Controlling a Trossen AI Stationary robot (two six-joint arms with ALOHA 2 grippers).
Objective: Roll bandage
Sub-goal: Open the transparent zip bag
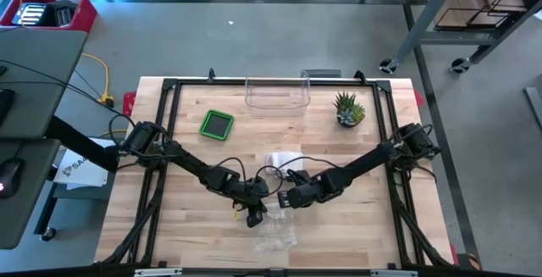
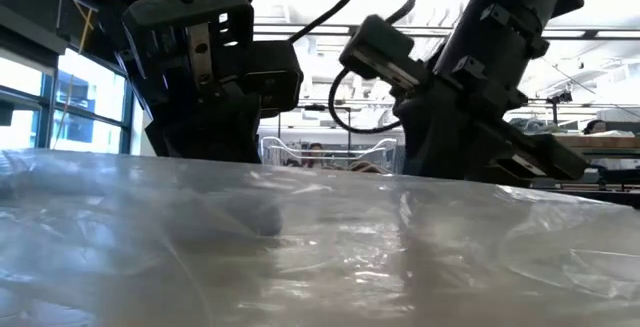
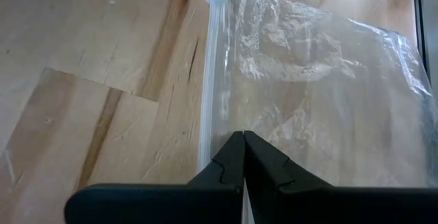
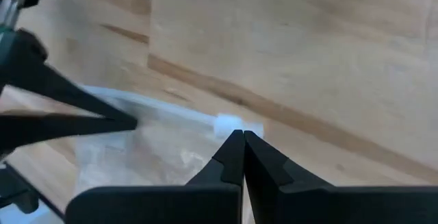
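A clear plastic zip bag [image 1: 276, 230] lies flat on the wooden table near its front edge. Its zip strip [image 3: 213, 80] ends in a white slider [image 4: 229, 123]. My left gripper [image 1: 252, 218] is shut at one end of the strip. My right gripper [image 1: 284, 199] is shut with its tips at the slider. A small white bundle [image 1: 281, 160], apparently the bandage, lies just beyond both grippers. In the low view the bag's crinkled film [image 2: 320, 247] fills the foreground below both arms. My left gripper [image 3: 243, 140] pinches the bag's edge beside the zip strip [image 3: 209, 152], at the end away from the slider. It comes slanting down from the table's left. Its own tips hide the exact spot. The bag lies on the table. My right gripper [image 4: 243, 138] has its shut tips against the white slider, slanting down from the right. Whether it pinches the strip there or only touches it, I cannot tell.
A green square box [image 1: 218, 124] sits at the far left. A clear container [image 1: 277, 95] stands at the far edge, and a small potted plant [image 1: 349, 109] at the far right. A black frame [image 1: 169, 141] borders the table.
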